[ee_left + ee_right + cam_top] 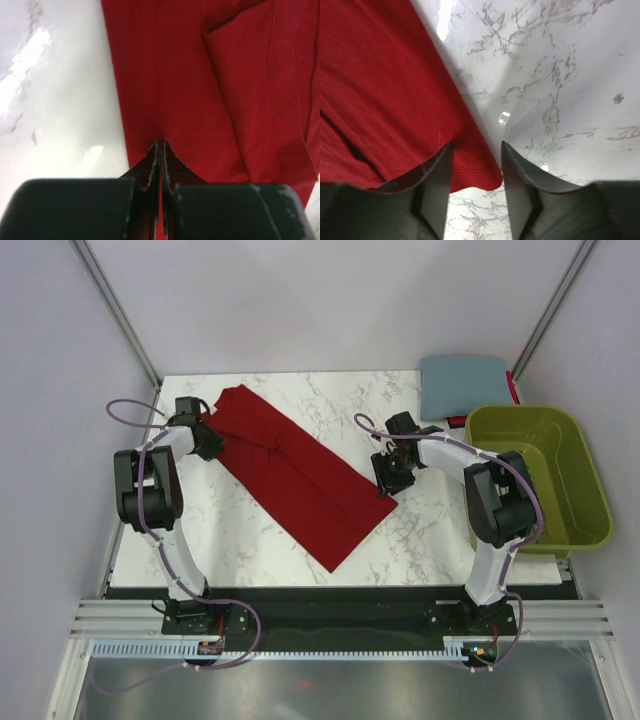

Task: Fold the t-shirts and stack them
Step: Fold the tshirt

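Observation:
The dark red t-shirt [295,475] lies folded into a long strip, running diagonally from the back left to the front middle of the marble table [440,530]. My left gripper [212,440] is at the strip's left edge near its back end. In the left wrist view its jaws [160,142] are pressed shut with red cloth [190,75] between and under the tips. My right gripper [388,480] is open at the strip's right corner. In the right wrist view the hem corner [482,175] lies between the spread fingers [476,150]. The slate blue-grey t-shirt [462,385] lies folded at the back right.
An olive-green basket [590,490] stands at the right edge of the table, next to the right arm. White walls close in the back and both sides. Bare marble shows in front of and to the right of the red strip.

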`<action>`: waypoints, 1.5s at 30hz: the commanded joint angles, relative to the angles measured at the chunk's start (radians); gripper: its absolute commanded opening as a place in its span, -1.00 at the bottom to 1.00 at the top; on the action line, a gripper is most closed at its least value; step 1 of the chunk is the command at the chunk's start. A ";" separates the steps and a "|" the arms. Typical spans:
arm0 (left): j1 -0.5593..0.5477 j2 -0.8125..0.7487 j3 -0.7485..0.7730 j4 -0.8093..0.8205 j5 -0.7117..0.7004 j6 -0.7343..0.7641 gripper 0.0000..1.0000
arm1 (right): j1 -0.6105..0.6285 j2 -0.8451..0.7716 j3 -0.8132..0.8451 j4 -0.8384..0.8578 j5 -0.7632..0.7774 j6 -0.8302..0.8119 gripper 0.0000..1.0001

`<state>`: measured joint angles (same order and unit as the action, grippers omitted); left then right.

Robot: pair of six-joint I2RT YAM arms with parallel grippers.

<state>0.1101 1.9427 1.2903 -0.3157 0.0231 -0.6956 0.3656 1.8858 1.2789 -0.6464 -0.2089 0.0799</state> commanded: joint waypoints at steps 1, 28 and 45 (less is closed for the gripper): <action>0.000 0.073 0.093 0.007 -0.005 0.044 -0.95 | -0.007 -0.007 -0.042 0.028 -0.030 -0.011 -0.04; -0.191 0.321 0.395 0.027 0.299 0.179 -0.95 | 0.223 -0.680 -0.705 0.320 0.201 0.664 -1.00; -0.289 0.484 0.579 0.076 0.356 0.097 -0.95 | 0.421 -0.837 -0.854 0.427 0.354 0.949 -1.00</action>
<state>-0.1608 2.3760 1.8057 -0.2325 0.3771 -0.5808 0.7589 1.0786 0.4278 -0.2672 0.0868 0.9539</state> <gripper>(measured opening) 0.029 0.010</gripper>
